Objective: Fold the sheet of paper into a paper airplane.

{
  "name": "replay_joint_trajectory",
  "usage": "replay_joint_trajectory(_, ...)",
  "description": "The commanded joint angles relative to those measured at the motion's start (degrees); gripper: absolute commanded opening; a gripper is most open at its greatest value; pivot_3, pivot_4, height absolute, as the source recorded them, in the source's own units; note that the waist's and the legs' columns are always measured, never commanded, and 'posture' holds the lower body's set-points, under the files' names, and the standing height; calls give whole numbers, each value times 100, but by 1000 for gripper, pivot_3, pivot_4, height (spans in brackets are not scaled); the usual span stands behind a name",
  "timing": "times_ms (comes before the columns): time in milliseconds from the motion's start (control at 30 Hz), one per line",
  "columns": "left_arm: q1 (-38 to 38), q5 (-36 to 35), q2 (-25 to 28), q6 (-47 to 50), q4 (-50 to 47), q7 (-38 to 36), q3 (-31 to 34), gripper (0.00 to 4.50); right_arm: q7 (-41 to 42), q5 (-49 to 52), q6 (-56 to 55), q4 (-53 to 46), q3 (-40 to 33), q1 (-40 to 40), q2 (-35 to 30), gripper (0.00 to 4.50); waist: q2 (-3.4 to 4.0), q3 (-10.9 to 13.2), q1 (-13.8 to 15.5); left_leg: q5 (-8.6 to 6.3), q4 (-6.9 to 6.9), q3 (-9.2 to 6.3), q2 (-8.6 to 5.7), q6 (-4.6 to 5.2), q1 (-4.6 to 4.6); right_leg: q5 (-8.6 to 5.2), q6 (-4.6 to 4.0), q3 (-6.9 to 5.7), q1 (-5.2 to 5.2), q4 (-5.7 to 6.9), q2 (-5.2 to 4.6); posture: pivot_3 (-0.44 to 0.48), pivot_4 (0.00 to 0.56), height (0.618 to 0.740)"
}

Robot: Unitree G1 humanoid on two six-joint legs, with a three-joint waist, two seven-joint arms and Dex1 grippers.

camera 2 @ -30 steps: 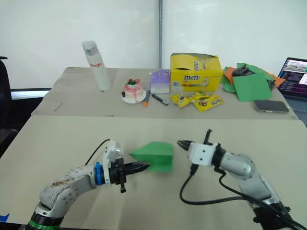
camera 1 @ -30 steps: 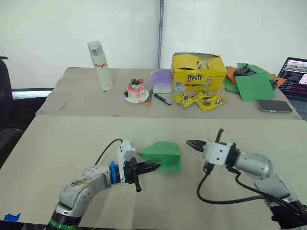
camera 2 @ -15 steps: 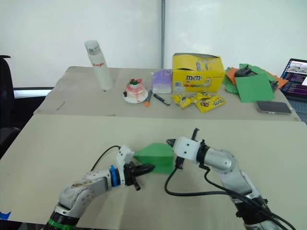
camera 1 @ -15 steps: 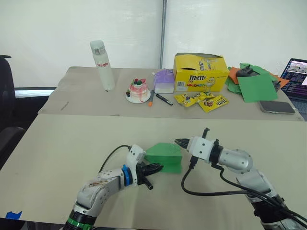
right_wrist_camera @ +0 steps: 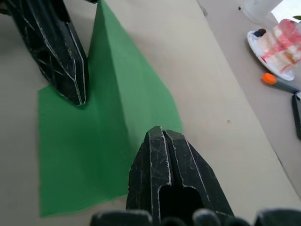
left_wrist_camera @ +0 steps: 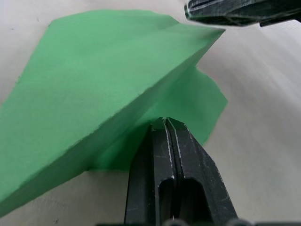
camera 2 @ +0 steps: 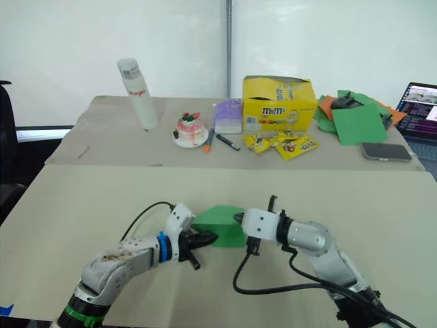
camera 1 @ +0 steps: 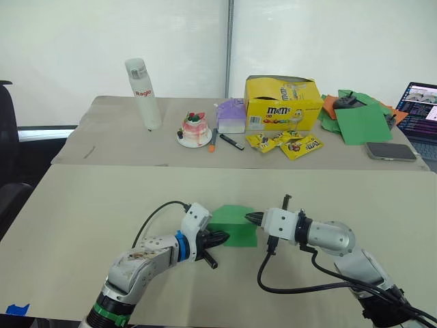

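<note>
paper airplane (camera 1: 232,223) sits on the near counter (camera 1: 102,205), roughly mid-width, between the two arms. we see bright-green paper folded into a layered angular shape, one flap raised off the flat part lying on the counter.

left pincer (camera 1: 222,239) has its fingers pressed together, nothing between them. in the left wrist view the tips (left_wrist_camera: 164,127) sit at the edge of the flat lower layer, under the raised flap; we can't tell whether they touch the paper or just rest on the counter beside it.

right pincer (camera 1: 251,218) is also closed on itself, no paper pinched. its tips meet the opposite side of the airplane; in the right wrist view they (right_wrist_camera: 160,136) overlap the green paper next to the raised fold, contact looks likely but we can't confirm it.

far counter (camera 1: 109,130) holds a white bottle (camera 1: 143,94), a small cake on a plate (camera 1: 194,129), an orange-tipped marker (camera 1: 213,140), a black marker (camera 1: 231,141), a pale purple box (camera 1: 231,116), the yellow candy box (camera 1: 283,102) with candy packets (camera 1: 287,143) in front of it, a pile of green and orange sheets (camera 1: 356,116), a phone (camera 1: 390,151) and a laptop (camera 1: 418,109) at the right edge.
</note>
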Motion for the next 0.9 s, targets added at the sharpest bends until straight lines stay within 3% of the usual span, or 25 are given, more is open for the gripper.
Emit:
replay_joint_trajectory(33, 49, 148, 192, 387, 56, 160, -44, 40, 86, 50, 11, -243, 35, 76, -21, 0, 0, 0, -5, 0, 0, 0, 0, 0, 0, 0, 0, 0, 0, 0, 0, 0, 150, 738)
replay_joint_trajectory(333, 161, -477, 421, 1195, -477, -10, 326, 40, 383, 162, 129, -384, 103, 409, -133, 0, -1, 0, -13, 0, 0, -1, 1, 0, 0, 0, 0, 0, 0, -1, 0, 0, 150, 738)
replay_joint_trajectory(500, 295, -1806, 1144, 1974, -1018, -776, 1323, 40, 386, 118, 5, -199, 136, 520, -152, 0, -2, 2, -21, 0, -3, -1, 4, -1, 0, -1, 0, -1, -4, 1, 2, 0, 150, 738)
replay_joint_trajectory(667, -35, -2779, 1411, 2018, -751, -1285, 2201, 40, 325, 32, -146, -4, 211, 564, -115, 0, -5, 5, 39, 3, -1, -3, -1, -6, 0, -1, -1, -8, -2, -3, -11, 0, 150, 738)
replay_joint_trajectory(900, -944, -2486, 1172, 1269, 225, -1162, 2367, 40, 264, -103, -369, 236, 300, 684, -156, 0, -7, 3, 43, 4, -1, -2, -3, -9, 1, -1, -1, -9, -2, -4, -2, 0, 150, 738)
